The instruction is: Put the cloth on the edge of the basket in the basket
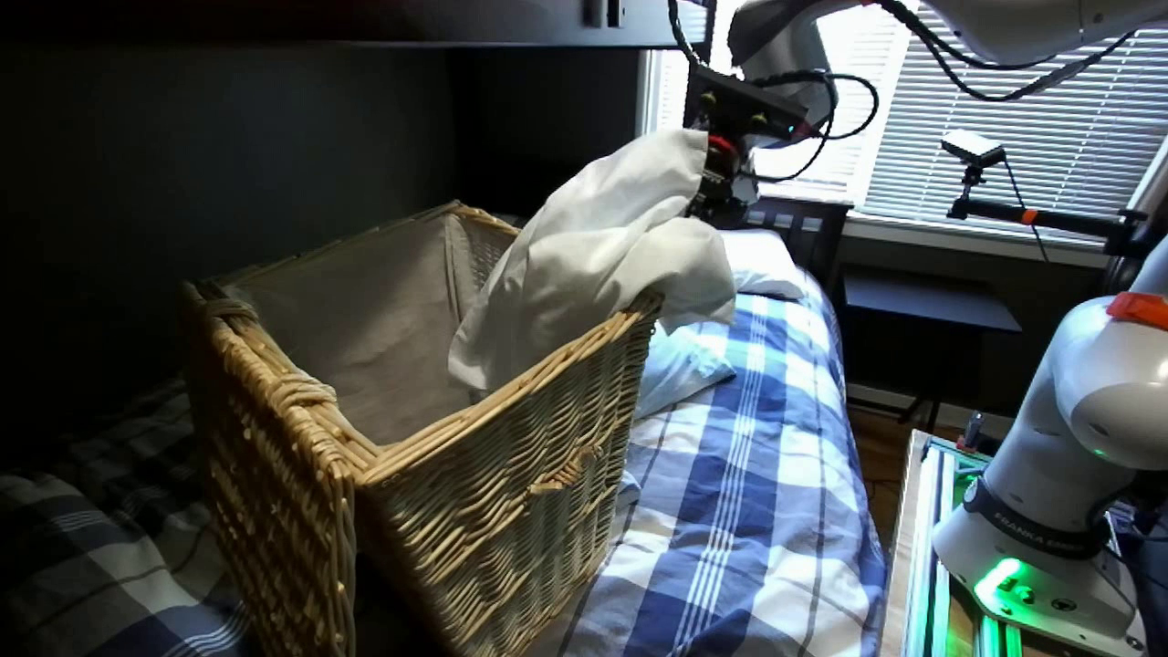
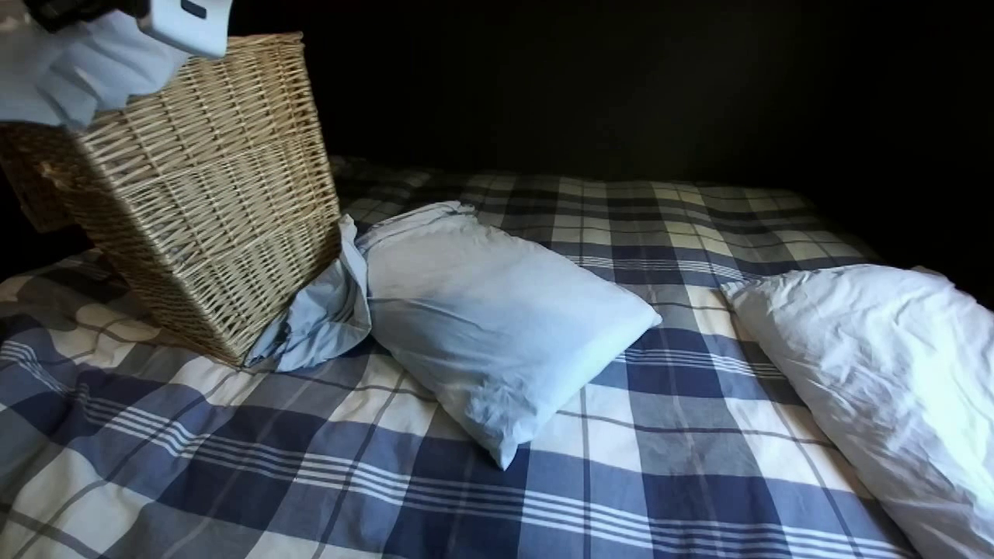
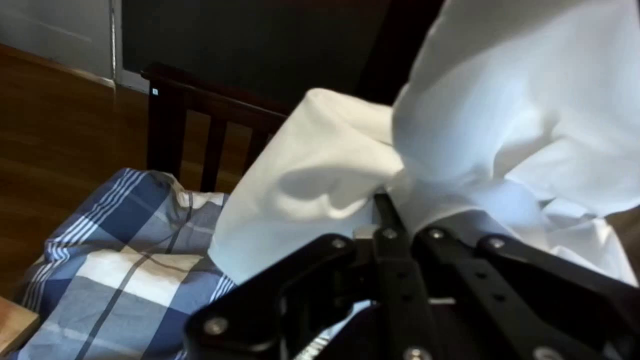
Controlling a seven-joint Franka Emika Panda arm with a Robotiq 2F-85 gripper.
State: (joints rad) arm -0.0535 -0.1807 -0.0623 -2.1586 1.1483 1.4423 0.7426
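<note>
The white cloth point(image 1: 602, 246) hangs over the near-window corner of the wicker basket point(image 1: 520, 511). One part drapes down inside the basket and another part hangs outside over the rim. In an exterior view the cloth point(image 2: 93, 66) also covers the basket's point(image 2: 233, 147) upper corner. My gripper point(image 1: 721, 187) is above and beside that corner, at the upper end of the cloth. In the wrist view my gripper point(image 3: 397, 212) has its fingers close together with the cloth point(image 3: 320, 185) bunched around and between them. The cloth hides one fingertip.
The basket stands tilted on a plaid bed point(image 1: 721, 511). A grey-white pillow point(image 2: 505, 310) lies beside it, and another pillow point(image 2: 870, 373) is farther along. A dark overhead ledge point(image 1: 547, 23) is above the basket. A dark wooden rail point(image 3: 215, 105) borders the bed.
</note>
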